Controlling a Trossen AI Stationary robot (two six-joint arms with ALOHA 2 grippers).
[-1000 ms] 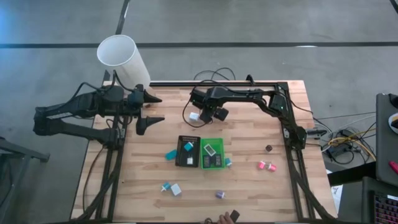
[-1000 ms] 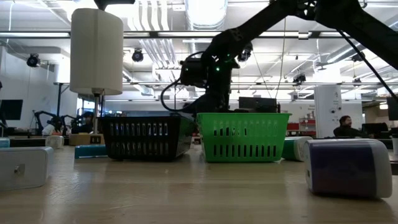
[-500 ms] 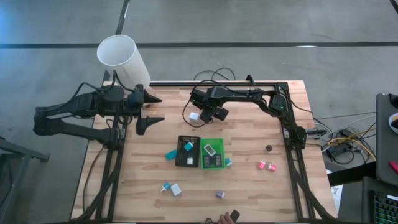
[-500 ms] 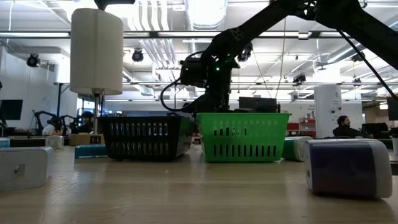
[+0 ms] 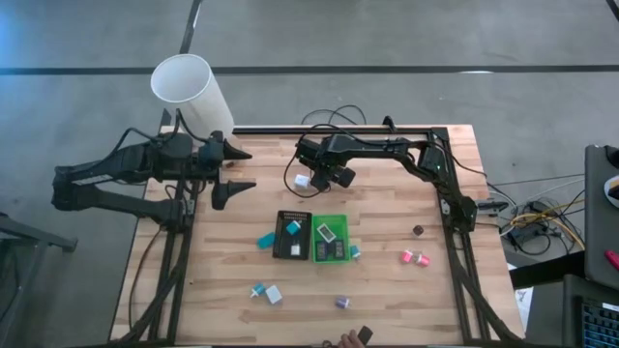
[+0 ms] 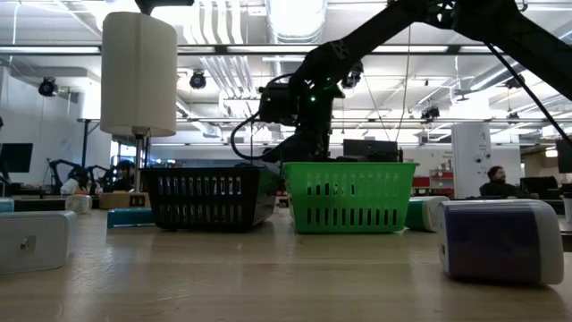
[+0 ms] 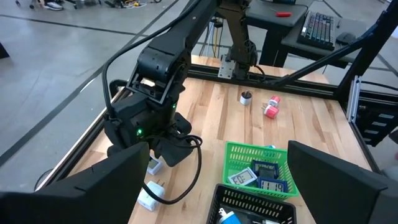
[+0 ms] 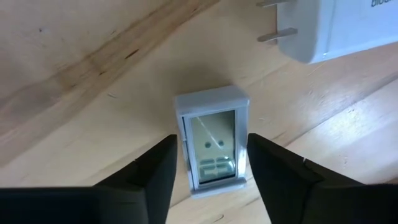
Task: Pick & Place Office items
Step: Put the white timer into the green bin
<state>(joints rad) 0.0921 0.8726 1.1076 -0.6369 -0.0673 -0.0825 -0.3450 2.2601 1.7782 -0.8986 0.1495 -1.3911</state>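
Right wrist view looks straight down on a small grey blocky piece with a glassy screen face [image 8: 211, 140], lying flat on the pale wooden bench [image 8: 81, 74]. The right hand [image 8: 210, 163] has one dark finger [image 8: 152, 171] on each side of that piece, standing close to its long edges with a thin strip of wood visible at each side; whether they have begun to press it cannot be told. Just beyond the piece, past the fingertips, lies a white plug adapter with two metal prongs [image 8: 336, 25].

From the high view the right hand [image 5: 324, 177] is low over the far part of the bench, and the white adapter [image 5: 302, 181] shows beside it toward the left arm. Nearer the front edge than this hand sit a black slotted tray [image 5: 292, 236] and a green slotted tray [image 5: 331, 239], side by side and touching. A teal piece [image 5: 293, 228] rests in the black tray, and flat screen-faced pieces [image 5: 327, 233] in the green one. Loose on the wood are a teal block [image 5: 264, 239] just beside the black tray, a teal and a white piece [image 5: 275, 294] near the front, a purple piece [image 5: 341, 303], two pink cylinders [image 5: 414, 257] and a small dark piece [image 5: 418, 230].

The left hand [image 5: 239, 168] hangs at the bench's far left corner, fingers spread wide and holding nothing, beside a tall white cylinder [image 5: 189, 92].
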